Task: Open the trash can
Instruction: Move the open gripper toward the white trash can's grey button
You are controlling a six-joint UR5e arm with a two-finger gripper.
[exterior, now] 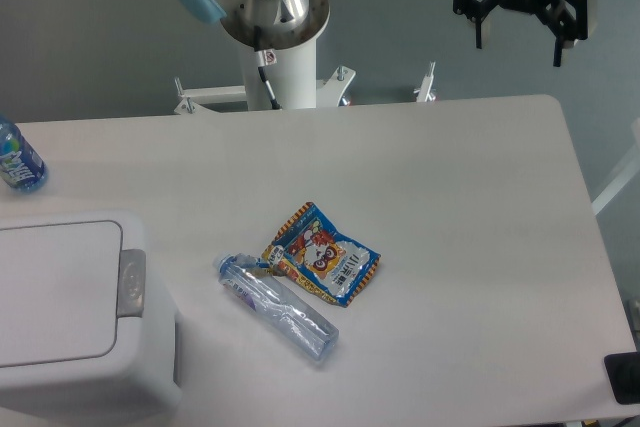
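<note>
The trash can (70, 307) is a large white rectangular bin at the lower left, partly cut off by the left and bottom edges. Its flat white lid is down. A grey push-button strip (131, 284) sits on its right rim. My gripper (518, 42) hangs high at the top right, above the table's far right corner. Its fingers (478, 32) are spread apart and hold nothing. It is far from the trash can.
A clear empty plastic bottle (277, 308) lies on its side mid-table beside a colourful snack packet (322, 255). A blue bottle (18, 160) stands at the left edge. The arm's base column (280, 57) stands behind the table's far edge.
</note>
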